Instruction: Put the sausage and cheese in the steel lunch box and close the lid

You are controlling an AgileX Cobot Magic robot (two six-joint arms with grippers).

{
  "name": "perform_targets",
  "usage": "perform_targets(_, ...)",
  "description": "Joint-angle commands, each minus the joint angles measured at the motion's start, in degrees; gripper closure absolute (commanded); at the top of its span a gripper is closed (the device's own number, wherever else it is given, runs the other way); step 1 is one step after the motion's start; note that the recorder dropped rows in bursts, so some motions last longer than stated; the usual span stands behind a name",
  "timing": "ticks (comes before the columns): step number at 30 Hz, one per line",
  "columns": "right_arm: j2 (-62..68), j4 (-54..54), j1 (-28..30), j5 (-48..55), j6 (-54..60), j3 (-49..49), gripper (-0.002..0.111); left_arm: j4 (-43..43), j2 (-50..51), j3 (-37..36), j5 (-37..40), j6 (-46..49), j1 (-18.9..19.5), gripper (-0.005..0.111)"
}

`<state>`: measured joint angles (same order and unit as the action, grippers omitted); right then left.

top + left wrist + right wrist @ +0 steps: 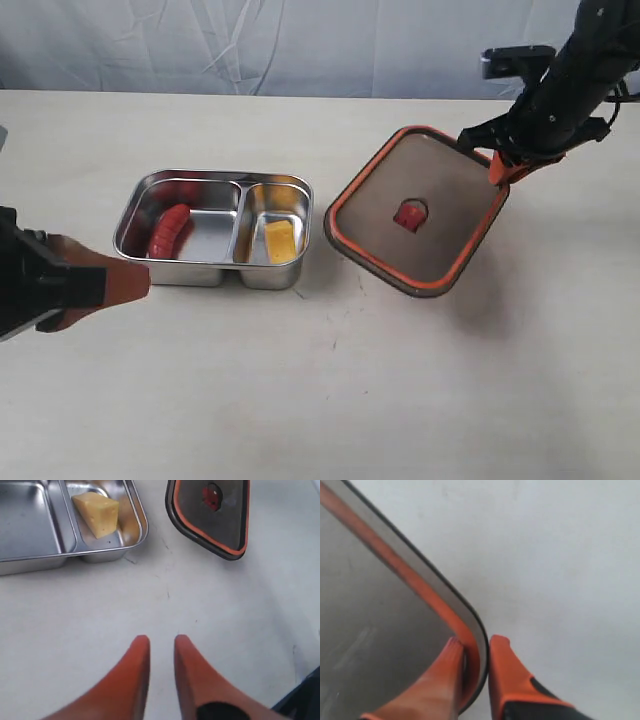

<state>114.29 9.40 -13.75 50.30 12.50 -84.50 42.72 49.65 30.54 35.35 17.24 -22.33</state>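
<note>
Right wrist view: my right jaws are pinched on a corner of the lid (pixel 395 605), rim between them. It is held tilted in the air just beside the steel lunch box (pixel 215 275) on the desk (pixel 400 380). The sausage (pixel 170 230) is in the big compartment, cheese (pixel 281 240) in the small one. My left jaws hang a crack apart, holding nothing.

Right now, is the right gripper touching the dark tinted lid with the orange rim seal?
Touching. The right wrist view shows the right gripper clamped on the dark lid at its rounded corner, one finger each side.
</note>
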Motion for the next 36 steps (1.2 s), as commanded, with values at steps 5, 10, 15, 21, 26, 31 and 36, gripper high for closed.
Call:
perform_targets(5, -4.8, 10.9, 3.1, -0.5, 5.6, 0.1, 0.109, 7.2, -0.3, -0.3, -10.3, -1.0, 0.1, 0.049)
perform_targets(10, -5.8, 20.5, 3.1, 0.8, 9.9, 0.1, 0.109, 11.9, 0.9, -0.3, -16.9, -1.0, 0.1, 0.049)
perform_targets(15, -5.9, 28.7, 3.1, 2.8, 13.9, 0.2, 0.109, 20.4, 5.7, -0.3, -17.5, -0.1, 0.1, 0.048)
perform_targets(21, -5.9, 29.3, 3.1, 5.0, 13.8, 0.2, 0.109, 42.4, 8.3, -0.3, -18.2, 20.9, 0.1, 0.047)
perform_targets(26, -5.9, 30.1, 3.1, 6.2, 13.8, 0.2, 0.109, 57.2, 11.1, -0.3, -11.6, 40.4, 0.1, 0.047)
perform_targets(31, -5.9, 30.8, 3.1, 6.5, 13.6, 0.2, 0.109, 57.2, 14.4, -0.2, -10.2, 40.4, 0.1, 0.047)
perform_targets(36, -5.8, 31.1, 3.1, 5.5, 13.0, 0.2, 0.109, 57.2, 15.0, 0.5, -8.1, 40.4, 0.1, 0.047)
